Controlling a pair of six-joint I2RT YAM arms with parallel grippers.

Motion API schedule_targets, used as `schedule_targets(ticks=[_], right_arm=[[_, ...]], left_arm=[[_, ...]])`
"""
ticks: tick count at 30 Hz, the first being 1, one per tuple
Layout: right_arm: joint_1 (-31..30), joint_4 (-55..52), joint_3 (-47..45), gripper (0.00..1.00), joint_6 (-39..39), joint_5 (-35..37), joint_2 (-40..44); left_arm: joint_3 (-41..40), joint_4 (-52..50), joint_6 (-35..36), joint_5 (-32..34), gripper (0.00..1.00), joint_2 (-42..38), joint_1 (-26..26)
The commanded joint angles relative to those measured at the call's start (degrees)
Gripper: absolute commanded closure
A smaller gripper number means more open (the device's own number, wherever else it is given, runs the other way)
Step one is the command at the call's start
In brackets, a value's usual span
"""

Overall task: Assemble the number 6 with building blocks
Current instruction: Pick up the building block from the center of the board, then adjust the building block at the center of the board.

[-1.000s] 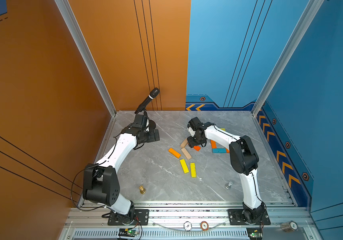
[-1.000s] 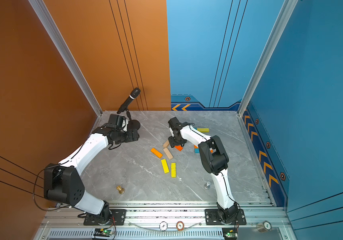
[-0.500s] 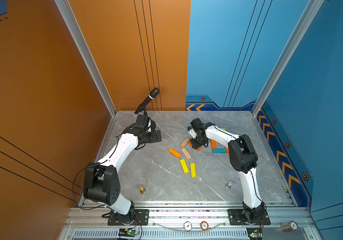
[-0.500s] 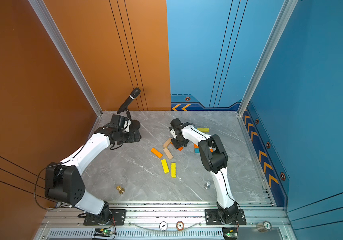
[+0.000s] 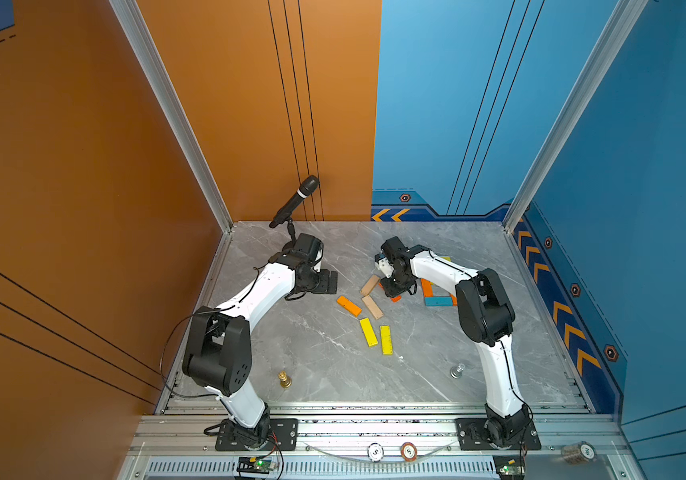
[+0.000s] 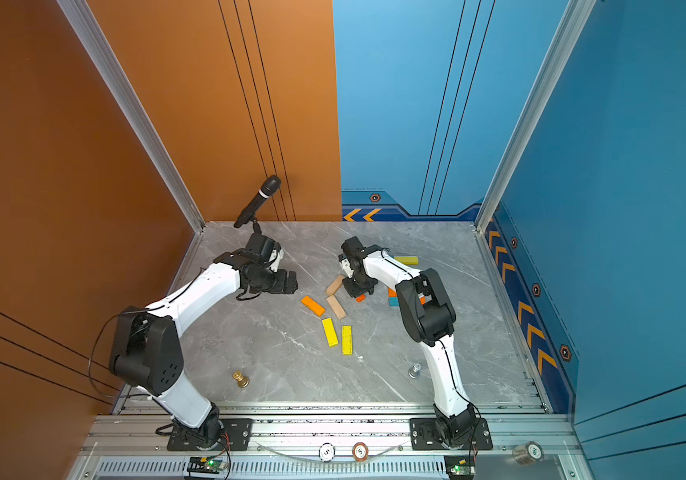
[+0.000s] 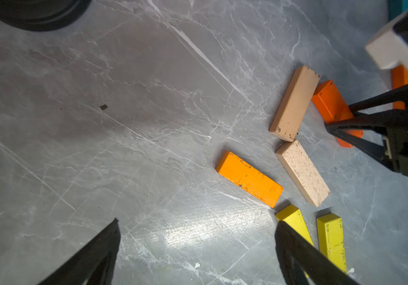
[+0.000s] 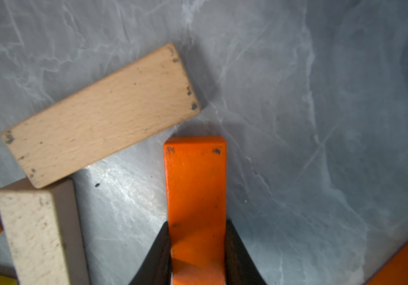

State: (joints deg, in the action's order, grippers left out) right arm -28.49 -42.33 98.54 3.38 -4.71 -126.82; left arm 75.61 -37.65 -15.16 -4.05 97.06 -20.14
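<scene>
My right claw is pressed shut on the orange block, pinching it across its width. My left claw hangs spread wide over the table.

The pale block shows bare wood grain, the orange block smooth paint, the table glossy marbling.

Marble tabletop, scattered building blocks, gold chess piece, silver chess piece

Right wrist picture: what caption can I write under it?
The right hand grips an orange block, near a pale wood block and a speckled block, grey table behind.
</scene>
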Motion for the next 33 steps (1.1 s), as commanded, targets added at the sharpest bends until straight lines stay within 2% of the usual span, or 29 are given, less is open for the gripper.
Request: schedule_targets(ticks=[1,15,29,33], right_arm=[[0.10,2.51,-2.39,0.76,-0.95,-2.81,2.81],[2.29,10.80,-9.18,0.77,-6.06,-6.13,10.59],[2.57,17.28,-13.65,0.76,-13.16,-6.36,14.54],[2.82,18.22,-13.99,0.76,-15.69,-4.17,15.48]], left_arm=[[3.93,-4.13,1.35,2.87,0.02,1.98,-2.41],[13.54,-7.40,1.53,8.26,0.01,10.72,-11.05],[17.51,-7.41,2.50,7.36,0.01,13.57,-11.67],[18.21,-7.35,3.62,7.93,0.02,13.93,-11.66]])
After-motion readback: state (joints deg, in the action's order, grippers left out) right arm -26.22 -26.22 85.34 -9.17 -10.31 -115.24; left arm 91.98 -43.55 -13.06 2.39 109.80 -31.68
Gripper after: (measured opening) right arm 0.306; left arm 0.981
